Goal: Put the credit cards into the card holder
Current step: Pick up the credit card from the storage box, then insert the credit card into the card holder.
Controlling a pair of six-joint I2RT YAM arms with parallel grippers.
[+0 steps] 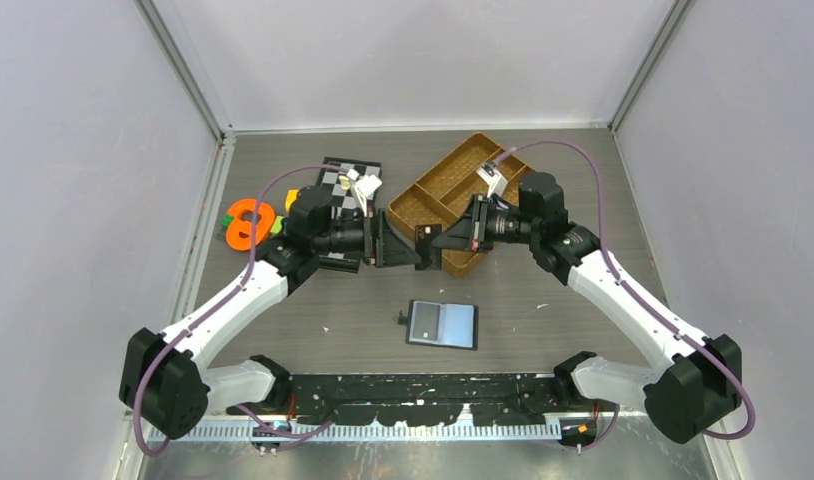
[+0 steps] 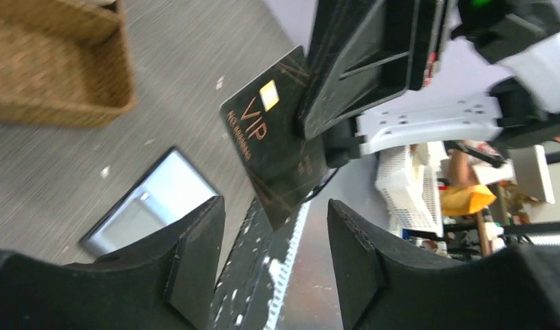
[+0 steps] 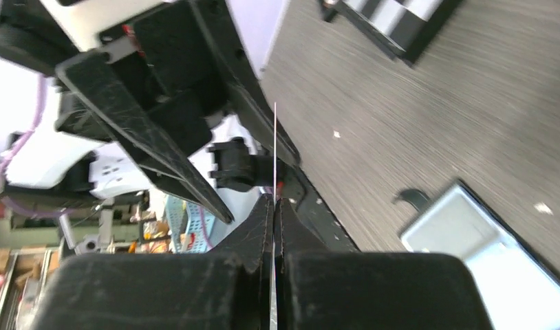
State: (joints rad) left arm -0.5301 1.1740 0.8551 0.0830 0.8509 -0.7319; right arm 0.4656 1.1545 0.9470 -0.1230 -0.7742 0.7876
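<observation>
1. Black VIP card (image 2: 274, 148) is in mid-air between the arms, near the woven tray (image 1: 438, 190). It is plainly visible from above.
2. Right gripper (image 3: 272, 201) is pinched on the card, seen edge-on as a thin line.
3. Left gripper (image 2: 274, 206) is spread, fingers either side of the card.
4. Card holder (image 1: 442, 323) lies open on the table, cut off in both wrist views.

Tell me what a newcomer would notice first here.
In mid-air over the middle of the table, the right gripper is shut on a black VIP card, with the left gripper open, facing it. Below, nearer the bases, the card holder lies open.
</observation>
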